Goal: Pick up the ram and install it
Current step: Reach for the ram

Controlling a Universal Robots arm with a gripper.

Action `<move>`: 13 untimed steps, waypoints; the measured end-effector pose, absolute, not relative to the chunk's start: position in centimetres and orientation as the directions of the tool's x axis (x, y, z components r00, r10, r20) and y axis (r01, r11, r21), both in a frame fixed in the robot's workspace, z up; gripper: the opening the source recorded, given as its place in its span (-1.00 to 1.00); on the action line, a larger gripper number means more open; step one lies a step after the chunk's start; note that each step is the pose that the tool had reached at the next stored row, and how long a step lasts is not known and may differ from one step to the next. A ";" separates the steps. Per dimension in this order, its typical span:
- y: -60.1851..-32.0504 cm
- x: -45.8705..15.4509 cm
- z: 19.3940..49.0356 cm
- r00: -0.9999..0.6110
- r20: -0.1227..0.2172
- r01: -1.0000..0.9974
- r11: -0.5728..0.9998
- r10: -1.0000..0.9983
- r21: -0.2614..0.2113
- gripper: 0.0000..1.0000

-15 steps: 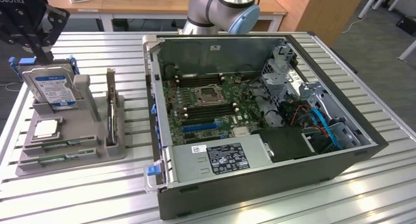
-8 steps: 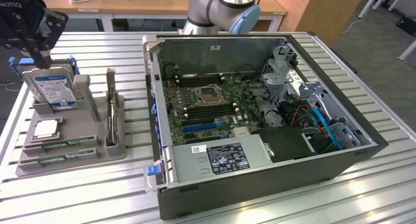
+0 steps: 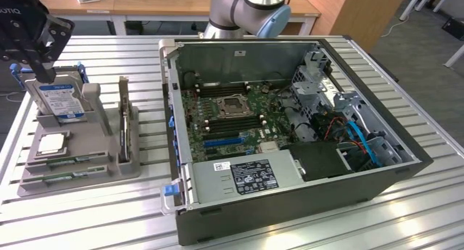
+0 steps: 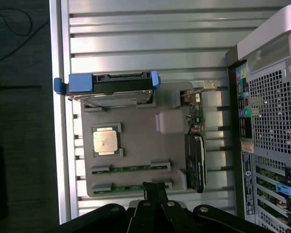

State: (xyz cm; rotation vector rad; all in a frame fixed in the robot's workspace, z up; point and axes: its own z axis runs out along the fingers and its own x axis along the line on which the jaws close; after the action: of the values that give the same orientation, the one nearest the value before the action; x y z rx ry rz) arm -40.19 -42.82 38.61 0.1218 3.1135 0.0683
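Wrist view: the black jaws are pressed together with nothing between them. Their tips overlap one end of the nearer ram stick [image 4: 121, 188], so that end is hidden, and contact cannot be judged from here. Exterior view: the jaws show over the top edge of the upright silver, blue-labelled hard drive [image 3: 62, 100], apart from the ram, their upper body cut by the frame edge. The ram is two thin, long green circuit-board sticks standing on edge in parallel slots on the low step of a grey moulded tray [image 4: 145, 141]. The farther ram stick [image 4: 131, 168] lies just beside the square silver CPU chip [image 4: 106, 141]. Grey clips cover both ends of each stick, and the black chips on the boards are too small to make out. A dark expansion card [image 4: 196, 160] stands on edge in the tray, on the side nearer the open black computer case [image 3: 290, 217]. Inside the case the green motherboard [image 3: 232, 114] is exposed, its slots partly shadowed by the case wall. Tray and case sit on the slatted aluminium bench [image 3: 427, 217]. The grey robot arm [image 3: 246, 5] is cut off at the top of the frame.
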 end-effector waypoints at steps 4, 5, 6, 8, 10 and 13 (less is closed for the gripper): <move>-42.8 -40.2 38.6 -0.997 -0.023 0.078 0.996 0.079 0.045 -0.79; -42.8 -40.2 38.6 -0.997 -0.023 0.078 0.996 0.079 0.045 -0.79; -42.8 -40.2 38.6 -0.997 -0.023 0.078 0.996 0.079 0.045 -0.79; -42.8 -40.2 38.6 -0.997 -0.023 0.078 0.996 0.079 0.045 -0.79; -42.8 -40.2 38.6 -0.997 -0.023 0.078 0.996 0.079 0.045 -0.79; -42.8 -40.2 38.4 -0.997 -0.024 0.078 0.996 0.079 0.045 -0.79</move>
State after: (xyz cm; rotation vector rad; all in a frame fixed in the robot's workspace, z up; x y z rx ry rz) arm -40.19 -42.83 38.37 0.1218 3.1132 0.0687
